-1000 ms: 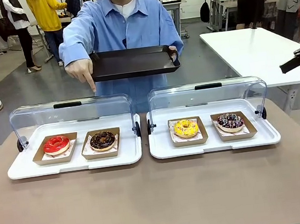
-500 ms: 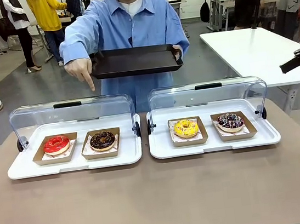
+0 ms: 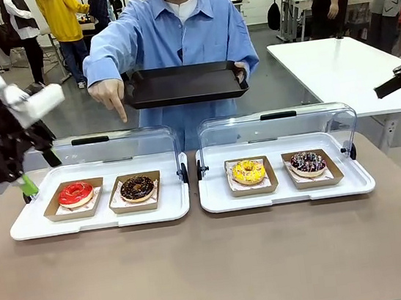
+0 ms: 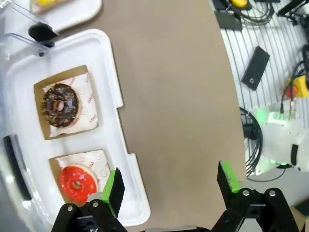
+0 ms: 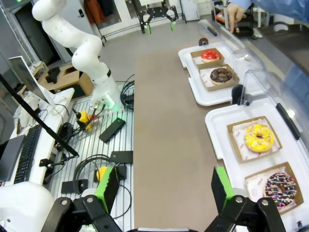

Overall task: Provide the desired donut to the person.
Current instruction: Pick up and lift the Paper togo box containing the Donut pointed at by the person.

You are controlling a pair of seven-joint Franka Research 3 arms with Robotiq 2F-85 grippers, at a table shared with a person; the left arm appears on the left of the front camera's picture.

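Chocolate donut (image 3: 137, 188) lies flat, hole up, in its cardboard tray inside the left white case (image 3: 99, 221), right beside the red donut (image 3: 75, 193). The person (image 3: 184, 26) across the bench (image 3: 216, 266) aims a pointing hand (image 3: 110, 95) straight down, roughly over it, and holds a black tray (image 3: 183, 83) level in the other hand. Brown bench top, busy workshop behind. Left jaws are spread wide and empty, hovering at the red donut's end of the case. Right jaws are apart too, holding nothing, out past the bench's right side.
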